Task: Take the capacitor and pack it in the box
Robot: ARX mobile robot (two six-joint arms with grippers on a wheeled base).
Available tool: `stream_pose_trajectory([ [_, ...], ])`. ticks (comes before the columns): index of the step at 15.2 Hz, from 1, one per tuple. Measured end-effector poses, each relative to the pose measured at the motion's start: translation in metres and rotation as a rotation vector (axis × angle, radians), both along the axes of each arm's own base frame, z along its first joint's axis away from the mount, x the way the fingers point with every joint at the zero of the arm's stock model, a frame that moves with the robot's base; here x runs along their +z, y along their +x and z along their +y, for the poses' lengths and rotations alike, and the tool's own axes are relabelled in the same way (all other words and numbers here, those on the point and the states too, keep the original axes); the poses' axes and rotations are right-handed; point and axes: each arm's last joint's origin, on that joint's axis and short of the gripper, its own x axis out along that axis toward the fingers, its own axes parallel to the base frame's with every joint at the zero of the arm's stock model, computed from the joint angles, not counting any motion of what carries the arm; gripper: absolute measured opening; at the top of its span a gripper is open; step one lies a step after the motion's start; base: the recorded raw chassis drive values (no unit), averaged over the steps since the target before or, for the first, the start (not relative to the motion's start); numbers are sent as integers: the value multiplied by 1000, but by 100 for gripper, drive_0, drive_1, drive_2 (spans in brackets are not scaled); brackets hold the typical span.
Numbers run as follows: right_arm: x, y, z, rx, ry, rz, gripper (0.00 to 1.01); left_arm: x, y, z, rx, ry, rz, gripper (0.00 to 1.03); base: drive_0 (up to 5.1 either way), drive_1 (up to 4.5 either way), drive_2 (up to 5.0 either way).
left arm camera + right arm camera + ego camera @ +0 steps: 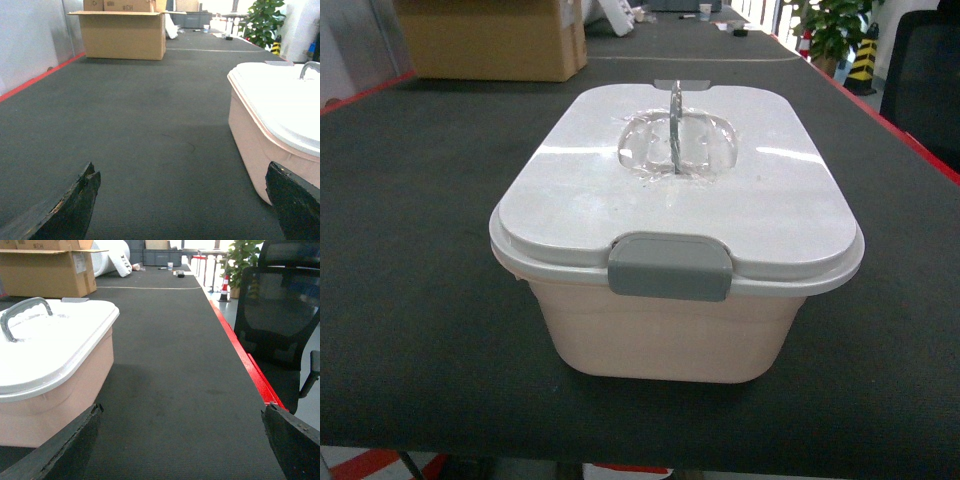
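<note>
The pale pink box (665, 335) stands in the middle of the dark table, its white lid (685, 180) on and the grey front latch (669, 267) down. Its grey handle (676, 140) stands upright in the lid's recess. The box also shows at the right of the left wrist view (260, 145) and at the left of the right wrist view (55, 390). My left gripper (182, 192) is open over bare mat left of the box. On the box's right side, my right gripper (182, 430) is open over bare mat too. No capacitor is in view. Neither gripper shows in the head view.
A cardboard carton (490, 40) sits at the far left of the table, also in the left wrist view (122, 32). The table's red edge (245, 360) runs along the right, with a black office chair (280, 315) beyond it. A potted plant (835, 30) stands far right.
</note>
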Motion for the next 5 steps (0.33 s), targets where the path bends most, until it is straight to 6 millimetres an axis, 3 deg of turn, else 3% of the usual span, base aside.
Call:
stream_pose_trajectory([
  [5,0,0,0,0,0,0,98,0,0,0,0,0,0,98,0,0,0],
])
